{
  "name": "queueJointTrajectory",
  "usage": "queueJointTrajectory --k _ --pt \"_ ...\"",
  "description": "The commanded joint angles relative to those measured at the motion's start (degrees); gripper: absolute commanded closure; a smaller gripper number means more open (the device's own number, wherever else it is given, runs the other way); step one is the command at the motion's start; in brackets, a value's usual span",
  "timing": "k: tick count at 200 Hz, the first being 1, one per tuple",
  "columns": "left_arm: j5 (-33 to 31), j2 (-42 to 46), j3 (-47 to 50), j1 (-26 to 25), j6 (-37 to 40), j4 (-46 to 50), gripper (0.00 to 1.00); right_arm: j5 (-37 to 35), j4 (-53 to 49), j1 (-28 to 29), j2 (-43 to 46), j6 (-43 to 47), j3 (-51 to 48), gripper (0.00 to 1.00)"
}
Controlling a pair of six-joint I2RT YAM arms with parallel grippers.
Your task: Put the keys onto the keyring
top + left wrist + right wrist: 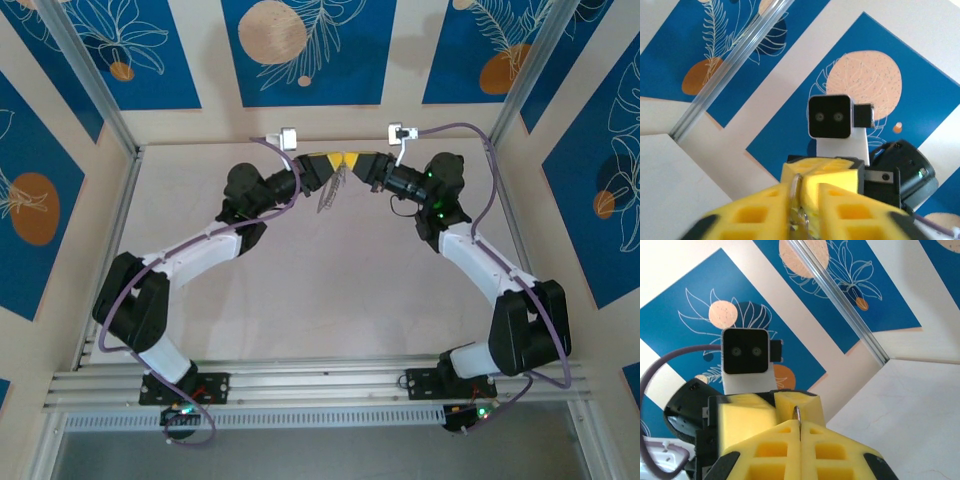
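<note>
Both grippers meet tip to tip above the far middle of the table. The keyring (329,196) hangs below them as a pale silvery loop with a toothed fringe. My right gripper (352,162) is shut, and in the right wrist view the keyring's thin metal edge (798,414) pokes out from between its pressed pads (812,432). My left gripper (805,191) stands open with a gap between its yellow fingers. The keyring (795,190) lies in that gap against the left-hand finger (760,212). I cannot make out the keys apart from the ring.
Each wrist view faces the other arm's camera block (829,117) (744,352). Blue patterned wall panels and an aluminium frame post (730,65) stand behind. The pale table (330,290) stretches from the grippers toward the arm bases.
</note>
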State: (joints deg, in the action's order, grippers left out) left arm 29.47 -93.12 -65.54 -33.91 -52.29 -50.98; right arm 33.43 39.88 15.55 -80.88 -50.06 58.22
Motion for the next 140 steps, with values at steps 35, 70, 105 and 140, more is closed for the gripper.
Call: queueJointTrajectory --k 35,70,105,140 --pt "5.8 4.6 -4.4 4.3 10.8 11.8 0.56 15.3 -12.0 -4.7 -4.6 7.5 9.8 1.00" --pt "10.3 4.0 -8.1 7.4 16.7 21.1 0.51 21.2 -22.5 -5.5 -6.9 15.0 15.7 1.00" --pt "17.7 1.6 -14.2 9.8 22.2 30.1 0.50 27.1 -31.8 -6.1 -10.2 21.1 21.6 1.00" --pt "24.1 -1.4 -21.7 10.4 28.9 41.6 0.51 29.4 -36.5 -6.1 -12.4 24.0 24.9 1.00"
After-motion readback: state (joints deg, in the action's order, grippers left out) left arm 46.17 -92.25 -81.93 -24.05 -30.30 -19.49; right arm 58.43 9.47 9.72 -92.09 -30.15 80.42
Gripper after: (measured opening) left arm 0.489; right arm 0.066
